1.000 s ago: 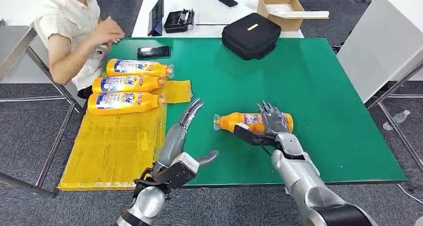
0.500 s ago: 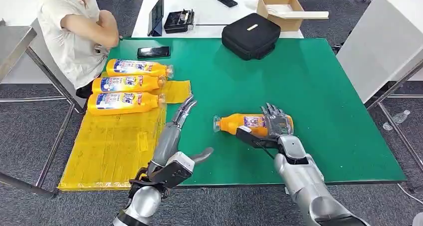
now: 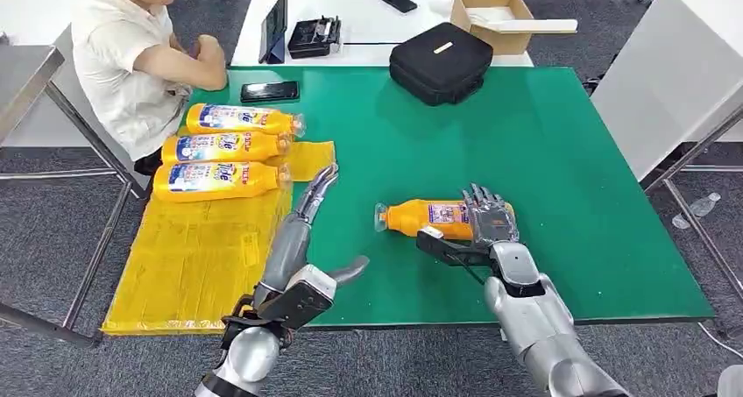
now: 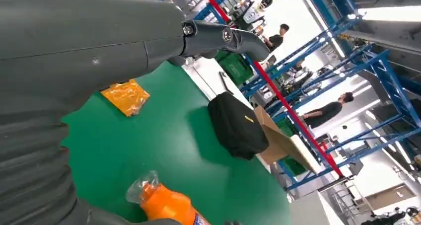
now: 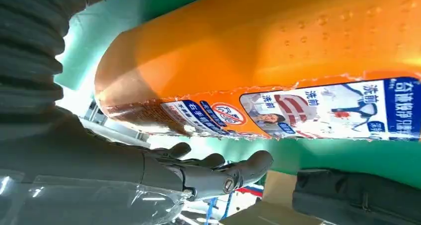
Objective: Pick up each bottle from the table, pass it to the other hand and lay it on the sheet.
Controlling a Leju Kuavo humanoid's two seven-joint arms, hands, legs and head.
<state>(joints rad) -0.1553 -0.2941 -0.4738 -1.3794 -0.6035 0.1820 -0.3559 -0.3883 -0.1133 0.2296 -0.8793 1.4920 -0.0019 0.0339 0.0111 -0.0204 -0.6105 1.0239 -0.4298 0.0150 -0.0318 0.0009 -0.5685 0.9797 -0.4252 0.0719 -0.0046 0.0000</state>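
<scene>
An orange bottle [image 3: 419,216] lies on its side on the green table [image 3: 561,152], cap pointing left. My right hand [image 3: 489,226] lies over its base end, fingers spread across the top and thumb [image 3: 442,244] stretched along the near side. The right wrist view shows the bottle [image 5: 278,51] close up, with the straight fingers [image 5: 218,173] beyond it. My left hand [image 3: 302,244] is open, fingers pointing forward, between that bottle and the yellow sheet [image 3: 201,257]. Three more orange bottles [image 3: 223,146] lie side by side on the sheet's far end.
A person [image 3: 123,60] sits at the table's far left corner with arms folded. A phone [image 3: 270,91] and a black bag [image 3: 441,61] lie at the back of the table. Behind is a white table with a cardboard box [image 3: 495,16].
My left hand has moved slightly left. My right hand has slid a little nearer along the bottle, which has stayed in place. The person has folded their arms.
</scene>
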